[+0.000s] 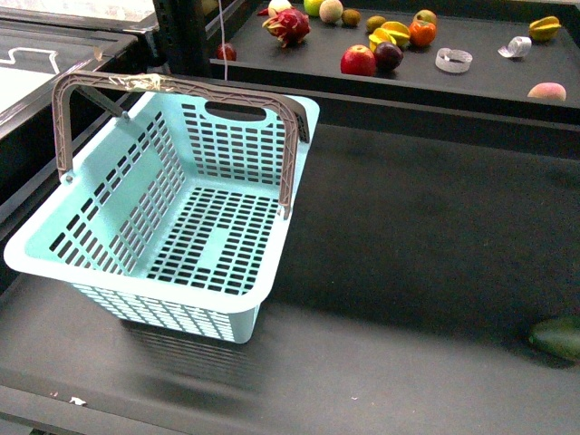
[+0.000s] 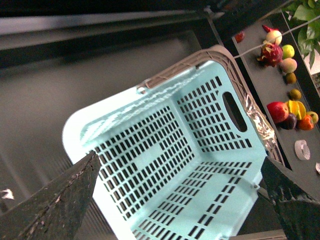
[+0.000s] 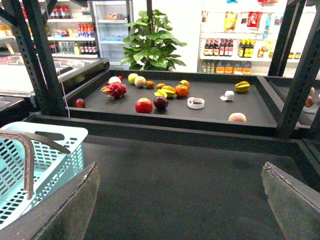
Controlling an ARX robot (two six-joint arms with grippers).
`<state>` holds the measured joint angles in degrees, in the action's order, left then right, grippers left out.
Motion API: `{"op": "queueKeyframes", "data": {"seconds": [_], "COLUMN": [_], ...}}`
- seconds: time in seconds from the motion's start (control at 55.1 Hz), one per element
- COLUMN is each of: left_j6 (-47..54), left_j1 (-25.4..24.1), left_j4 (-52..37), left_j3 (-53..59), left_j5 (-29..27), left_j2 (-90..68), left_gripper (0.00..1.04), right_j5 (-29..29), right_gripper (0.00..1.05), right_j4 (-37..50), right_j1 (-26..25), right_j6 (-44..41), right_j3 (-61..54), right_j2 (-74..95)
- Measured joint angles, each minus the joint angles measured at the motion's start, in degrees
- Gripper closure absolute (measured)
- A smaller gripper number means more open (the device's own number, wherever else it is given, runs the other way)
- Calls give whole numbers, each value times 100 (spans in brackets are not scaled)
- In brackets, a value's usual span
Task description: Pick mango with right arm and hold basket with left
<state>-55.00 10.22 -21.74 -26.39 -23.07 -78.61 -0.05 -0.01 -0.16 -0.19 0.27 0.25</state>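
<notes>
The pale turquoise basket [image 1: 136, 285] stands empty on the dark counter at the left, its grey-brown handles [image 1: 172, 86] raised. My left gripper [image 2: 177, 200] is open and hangs above the basket [image 2: 80, 130], its fingers [image 2: 55, 205] spread wide and touching nothing. My right gripper [image 3: 180, 200] is open and empty over bare counter, with the basket's corner [image 3: 60, 135] to one side. A yellow ridged star fruit lies at the far right of the back shelf, and also shows in the right wrist view [image 3: 242, 86]. Neither arm shows in the front view.
The back shelf [image 1: 471, 86] holds a red apple [image 1: 358, 61], a dark plum [image 1: 388, 55], a yellow ridged star fruit [image 1: 390, 34], a dragon fruit [image 1: 288, 25], a peach [image 1: 546, 91] and tape rolls [image 1: 453, 60]. A dark green fruit [image 1: 557, 337] lies at the counter's right edge.
</notes>
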Motion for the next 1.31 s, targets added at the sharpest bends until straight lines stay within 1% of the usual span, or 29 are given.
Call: {"op": "queueKeyframes", "data": {"seconds": [0.163,0.472,0.636,0.963,1.308], "left_j6": [-442,-1064,-1270,-1412,-1408], "left_j1": [227,516,601,601,564], "left_j4": [-234,-254,-131,210,503], "left_j3": [-802,-2361,-3036,-4144,-4924], "left_j5": [398,837,951,1113,1182], "left_j2": [-1139,-2828,-3344,-4181,-4765], "left_gripper": [8,8,8,8,8], "right_j5": [0,0,0,0,0], "right_gripper": [8,8,8,8,8], "right_j4": [0,0,0,0,0], "right_j1": [0,0,0,0,0], "right_j6": [0,0,0,0,0], "right_j3": [0,0,0,0,0], "right_j2": [0,0,0,0,0]}}
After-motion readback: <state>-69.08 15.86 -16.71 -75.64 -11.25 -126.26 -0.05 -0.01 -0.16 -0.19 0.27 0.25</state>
